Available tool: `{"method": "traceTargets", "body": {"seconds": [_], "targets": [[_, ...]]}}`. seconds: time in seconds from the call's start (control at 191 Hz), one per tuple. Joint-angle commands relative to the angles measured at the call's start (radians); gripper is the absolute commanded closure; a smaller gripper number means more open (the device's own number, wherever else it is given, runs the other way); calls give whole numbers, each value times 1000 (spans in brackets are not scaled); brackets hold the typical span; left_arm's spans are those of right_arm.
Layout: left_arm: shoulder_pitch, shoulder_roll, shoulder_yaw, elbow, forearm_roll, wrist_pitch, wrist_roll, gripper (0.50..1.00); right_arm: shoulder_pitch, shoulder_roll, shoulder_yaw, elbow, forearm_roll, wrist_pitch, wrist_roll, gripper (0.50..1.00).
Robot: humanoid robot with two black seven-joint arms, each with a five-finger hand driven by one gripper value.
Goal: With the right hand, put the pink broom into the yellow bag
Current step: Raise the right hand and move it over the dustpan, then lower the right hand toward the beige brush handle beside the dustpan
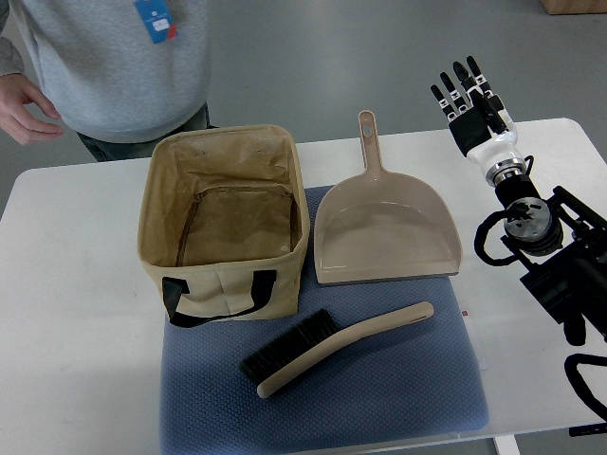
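The pink broom (327, 349) is a beige-pink hand brush with black bristles, lying diagonally on the blue mat (417, 389), handle pointing right. The yellow bag (225, 223) is a tan open fabric box with black handles, standing upright at the mat's left, just behind the brush. Its inside looks empty. My right hand (467, 95) is raised over the table's far right edge, fingers straight and spread, holding nothing, well away from the brush. My left hand does not show.
A beige-pink dustpan (384, 232) lies on the mat right of the bag, handle pointing away. A person in a grey sweater (114, 57) stands behind the white table (66, 284), one hand (27, 109) at the left.
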Motion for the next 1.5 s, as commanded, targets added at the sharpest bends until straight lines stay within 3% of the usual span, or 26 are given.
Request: {"method": "traceTargets", "body": {"seconds": [0.0,0.444,0.591,0.857,1.087,1.187,1.354,1.495], "targets": [[0,0,0,0,0,1,0,500,0,0,-1,0,0,0,0,560],[0,0,5,-2,0,7,-12,500,13,-14,-24,9,-52,-5,-5,560],[0,0,9,-5,5,-1,-11,500,61,-75,-100,75,-258,-14,-46,560],[-1,0,14,-13,6,-3,-9,500,228,-351,-423,370,-598,-74,-94,560],[-3,0,16,-26,9,-3,-6,500,448,-574,-765,594,-761,-61,-96,560],[-3,0,16,-26,9,-3,-5,500,524,-661,-877,741,-799,-57,-114,560],[-3,0,13,-28,9,-3,-5,500,544,-750,-949,936,-819,0,-163,560],[-3,0,14,-26,9,-3,-3,500,544,-788,-1025,1005,-870,17,-174,560]]}}
